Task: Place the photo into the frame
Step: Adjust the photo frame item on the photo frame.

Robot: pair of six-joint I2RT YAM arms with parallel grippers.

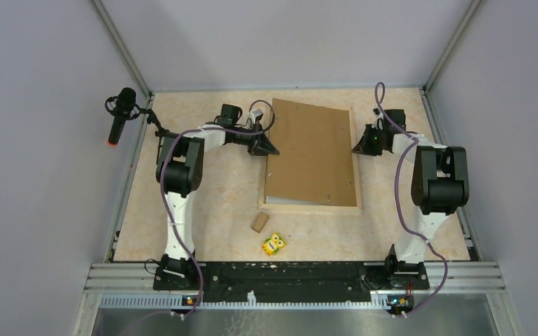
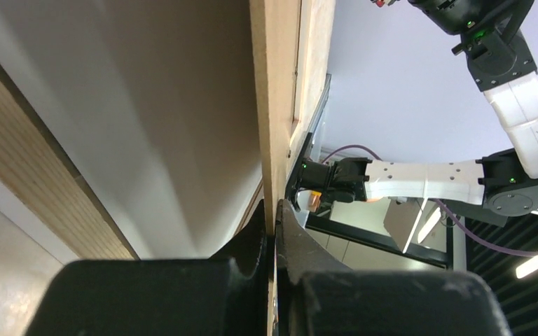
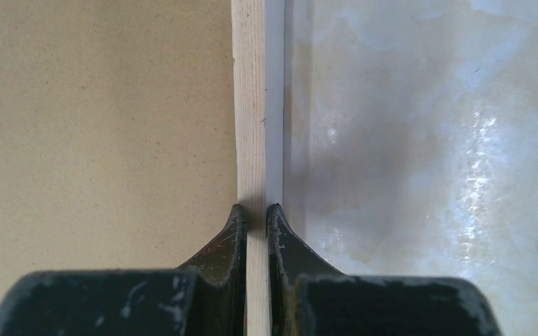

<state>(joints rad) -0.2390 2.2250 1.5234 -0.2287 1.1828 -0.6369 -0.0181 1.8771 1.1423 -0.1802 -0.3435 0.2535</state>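
The frame [image 1: 312,208], thin pale wood strips, lies flat mid-table. A plain brown backing board [image 1: 315,150] lies skewed over it. My left gripper [image 1: 270,148] is shut on the board's left edge; in the left wrist view [image 2: 274,210] the jaws pinch the thin board edge [image 2: 274,126], with a pale surface under it. My right gripper [image 1: 359,148] is shut on the frame's right strip; in the right wrist view [image 3: 255,210] the jaws clamp the pale wood strip [image 3: 252,126], with the board [image 3: 98,140] to its left. The photo is hidden.
A small cork-coloured block [image 1: 259,222] and a yellow owl toy [image 1: 274,243] lie near the frame's front left corner. A black microphone [image 1: 119,115] stands at the table's left edge. Grey walls close in the sides and back.
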